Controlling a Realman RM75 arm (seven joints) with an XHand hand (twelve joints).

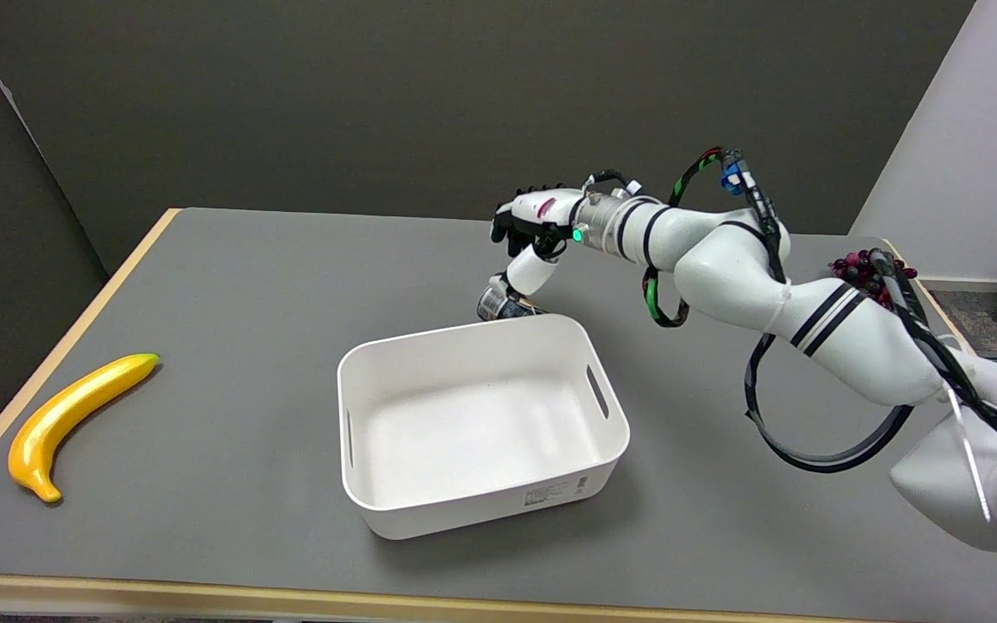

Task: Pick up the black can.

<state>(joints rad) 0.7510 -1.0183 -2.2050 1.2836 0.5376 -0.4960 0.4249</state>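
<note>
Your right arm reaches in from the lower right and stretches across the table toward its far side, the forearm running nearly level above the surface and the wrist bent downward at the end; your right hand hangs palm-down over the black can, its dark fingers curled on the far side and one white digit pointing down to the can's upper side; that digit seems to touch the can, but you cannot tell from here whether the fingers actually close around it or whether your hand holds it up, since the hand hides the contact.

The white bin stands in the middle of the table, open side up, with slotted handles in its left and right walls and a small label low on its near wall; its floor shows bare white.

The black can is on its side, close to the bin's far rim, at your hand; its long axis runs roughly left to right, tilted slightly, with the silvery end facing the left and a little toward you; the other end is hidden behind the digit and the bin's rim.

A yellow banana lies near the table's left edge, well apart from the bin; a cluster of dark red grapes sits by the far right edge, partly behind your arm.
</note>
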